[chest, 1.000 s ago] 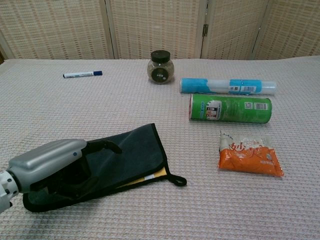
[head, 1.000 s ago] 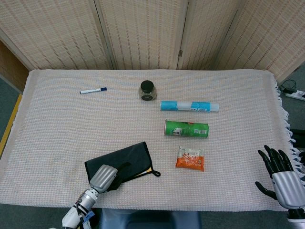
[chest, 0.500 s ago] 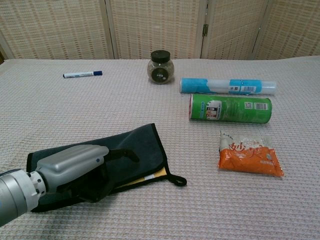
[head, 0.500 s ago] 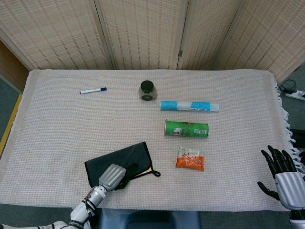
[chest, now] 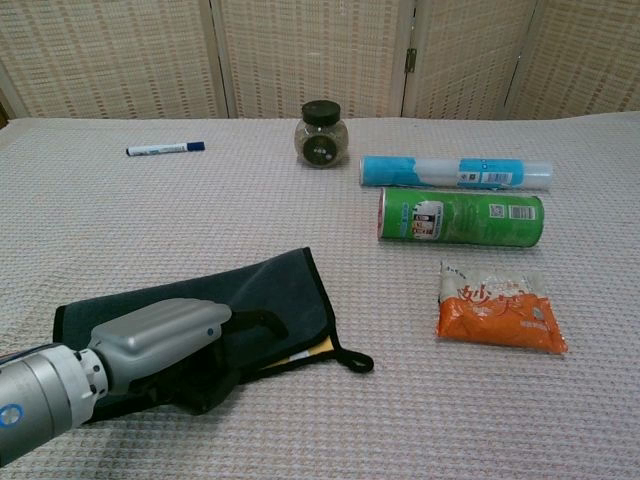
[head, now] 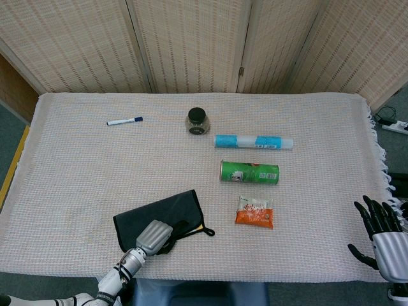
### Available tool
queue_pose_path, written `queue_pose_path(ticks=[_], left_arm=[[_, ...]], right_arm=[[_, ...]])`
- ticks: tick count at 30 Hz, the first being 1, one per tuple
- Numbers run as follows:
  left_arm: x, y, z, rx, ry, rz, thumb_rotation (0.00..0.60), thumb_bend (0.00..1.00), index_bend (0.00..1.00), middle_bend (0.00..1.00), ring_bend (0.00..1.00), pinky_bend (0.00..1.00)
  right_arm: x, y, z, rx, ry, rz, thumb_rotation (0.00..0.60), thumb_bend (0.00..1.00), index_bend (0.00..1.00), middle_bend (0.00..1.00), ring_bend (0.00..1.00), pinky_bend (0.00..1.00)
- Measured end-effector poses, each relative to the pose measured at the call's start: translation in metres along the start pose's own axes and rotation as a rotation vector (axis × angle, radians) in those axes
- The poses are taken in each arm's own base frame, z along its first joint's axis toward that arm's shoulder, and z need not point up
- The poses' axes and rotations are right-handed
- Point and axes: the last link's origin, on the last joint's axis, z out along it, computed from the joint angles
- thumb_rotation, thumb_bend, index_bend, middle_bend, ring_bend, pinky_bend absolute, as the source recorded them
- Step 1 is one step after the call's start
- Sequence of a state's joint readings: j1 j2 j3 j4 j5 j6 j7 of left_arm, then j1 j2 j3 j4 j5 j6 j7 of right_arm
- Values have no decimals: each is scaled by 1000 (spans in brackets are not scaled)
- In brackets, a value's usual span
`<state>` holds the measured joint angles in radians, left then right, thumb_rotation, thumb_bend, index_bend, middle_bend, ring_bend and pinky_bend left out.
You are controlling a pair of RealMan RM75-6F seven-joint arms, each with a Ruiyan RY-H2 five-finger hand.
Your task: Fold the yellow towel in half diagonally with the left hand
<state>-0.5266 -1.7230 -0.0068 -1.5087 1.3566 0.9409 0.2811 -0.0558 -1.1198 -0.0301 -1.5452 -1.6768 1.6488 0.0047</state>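
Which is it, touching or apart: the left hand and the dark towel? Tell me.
Touching. In the chest view the left hand lies on the dark towel, its fingers pressed into the cloth.

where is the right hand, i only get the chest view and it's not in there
Observer: The right hand is above the table's right front corner, inside the fringed edge, fingers apart, holding nothing.
Operator: ok and how near the front edge is the left one
Observer: Close. The left hand rests on the towel just inside the front edge, and its forearm comes up from below that edge.
Operator: anything on the floor on the right
Observer: A power strip with a cable lies on the floor beyond the table's far right corner.
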Motion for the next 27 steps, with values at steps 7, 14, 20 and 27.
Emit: queue_pose_path(ticks=[7, 14, 20, 27], left_arm=[[-3, 3, -3, -9, -12, 7, 600, 662, 216, 1000, 1000, 1000], [-5, 13, -14, -44, -21, 11, 600, 662, 219, 1000, 1000, 1000], [-7, 14, -18, -45, -23, 17, 600, 662, 214, 1000, 1000, 1000], [3, 16, -20, -54, 60, -7, 600, 661, 188, 1000, 1000, 1000]], right_arm=[[2, 0, -4, -1, 14, 0, 600, 246, 0, 0, 0, 0], [4, -1, -5, 3, 22, 0, 600, 247, 0, 0, 0, 0], [5, -2, -8, 9, 32, 0, 600, 246, 0, 0, 0, 0], [4, -3, -8, 13, 30, 0, 600, 246, 0, 0, 0, 0]])
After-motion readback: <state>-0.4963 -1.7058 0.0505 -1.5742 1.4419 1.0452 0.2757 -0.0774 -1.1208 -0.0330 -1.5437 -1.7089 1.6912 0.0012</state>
